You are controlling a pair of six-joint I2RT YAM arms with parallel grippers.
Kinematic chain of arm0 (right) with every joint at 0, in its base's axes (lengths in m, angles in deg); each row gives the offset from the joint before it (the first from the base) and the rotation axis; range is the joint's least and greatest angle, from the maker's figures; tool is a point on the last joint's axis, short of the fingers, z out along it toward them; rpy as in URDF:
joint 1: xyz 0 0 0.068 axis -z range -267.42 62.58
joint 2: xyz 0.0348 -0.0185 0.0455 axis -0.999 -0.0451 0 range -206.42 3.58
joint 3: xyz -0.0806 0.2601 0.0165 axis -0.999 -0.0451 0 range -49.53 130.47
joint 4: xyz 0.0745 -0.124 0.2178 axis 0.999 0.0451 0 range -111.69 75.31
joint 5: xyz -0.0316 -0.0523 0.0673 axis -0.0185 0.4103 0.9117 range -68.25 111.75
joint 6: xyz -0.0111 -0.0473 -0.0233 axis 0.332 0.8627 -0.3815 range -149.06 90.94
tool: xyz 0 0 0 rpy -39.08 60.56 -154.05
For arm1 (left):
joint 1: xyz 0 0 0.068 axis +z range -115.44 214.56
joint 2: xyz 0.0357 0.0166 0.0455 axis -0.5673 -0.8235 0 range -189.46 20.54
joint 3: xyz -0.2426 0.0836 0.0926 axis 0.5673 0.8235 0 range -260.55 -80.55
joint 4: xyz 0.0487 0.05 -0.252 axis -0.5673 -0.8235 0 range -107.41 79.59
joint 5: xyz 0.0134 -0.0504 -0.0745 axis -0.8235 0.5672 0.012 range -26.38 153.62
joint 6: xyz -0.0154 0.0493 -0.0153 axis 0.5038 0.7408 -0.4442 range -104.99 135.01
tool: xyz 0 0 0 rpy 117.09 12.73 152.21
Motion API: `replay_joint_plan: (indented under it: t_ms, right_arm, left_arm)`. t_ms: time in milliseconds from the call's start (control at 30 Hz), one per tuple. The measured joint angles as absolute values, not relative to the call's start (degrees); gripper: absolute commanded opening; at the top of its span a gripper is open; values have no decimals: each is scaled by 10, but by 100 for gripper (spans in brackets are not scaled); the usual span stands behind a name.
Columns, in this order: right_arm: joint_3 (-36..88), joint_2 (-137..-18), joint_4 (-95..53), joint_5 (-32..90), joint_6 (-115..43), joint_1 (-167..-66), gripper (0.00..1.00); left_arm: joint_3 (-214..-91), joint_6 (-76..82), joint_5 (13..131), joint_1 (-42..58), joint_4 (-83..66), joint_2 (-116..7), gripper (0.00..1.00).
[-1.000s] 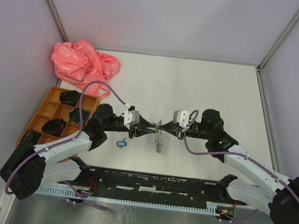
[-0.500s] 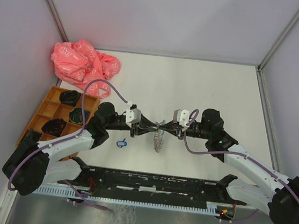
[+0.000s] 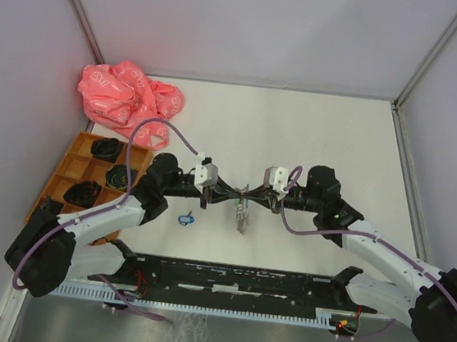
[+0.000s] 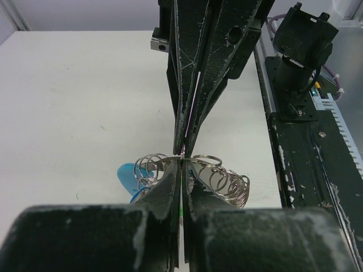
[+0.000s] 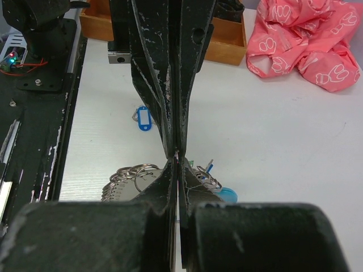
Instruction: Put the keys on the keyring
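At mid-frame from above, your left gripper and right gripper meet tip to tip, both pinched shut on the silver wire-loop keyring hanging beneath. Hold firm while prising a loop apart; the small blue-tagged key waits lower left.

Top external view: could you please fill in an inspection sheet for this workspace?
Surface: white table.
Job's things: keyring of metal rings hanging at the fingertips; blue-tagged key lying on the table.
Clutter: pink bag far left; orange tray holding dark items.
Grippers: left gripper and right gripper both shut on the keyring, tip to tip.
Cables: purple cables looped along both arms.
Surroundings: grey walls; black mounting rail, white toothed strip and grey floor at the front.
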State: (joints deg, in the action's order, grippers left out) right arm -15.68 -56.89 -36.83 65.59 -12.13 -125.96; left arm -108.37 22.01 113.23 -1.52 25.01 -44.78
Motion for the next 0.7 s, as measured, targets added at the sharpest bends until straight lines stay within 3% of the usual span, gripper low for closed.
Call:
replay_joint_plan:
  t_ms: [367, 567, 700]
  right_arm:
    - [-81, -547, -178, 621, -39, -1260, 38]
    - [-44, -553, -114, 618, -12, -1260, 44]
    - [-35, -572, -97, 618, -3, -1260, 40]
  left_arm:
    - [-1174, 301, 1056, -46, -3, -420, 3]
    - [-1239, 349, 975, -96, -127, -420, 3]
    - [-1268, 364, 938, -113, -188, -433, 3]
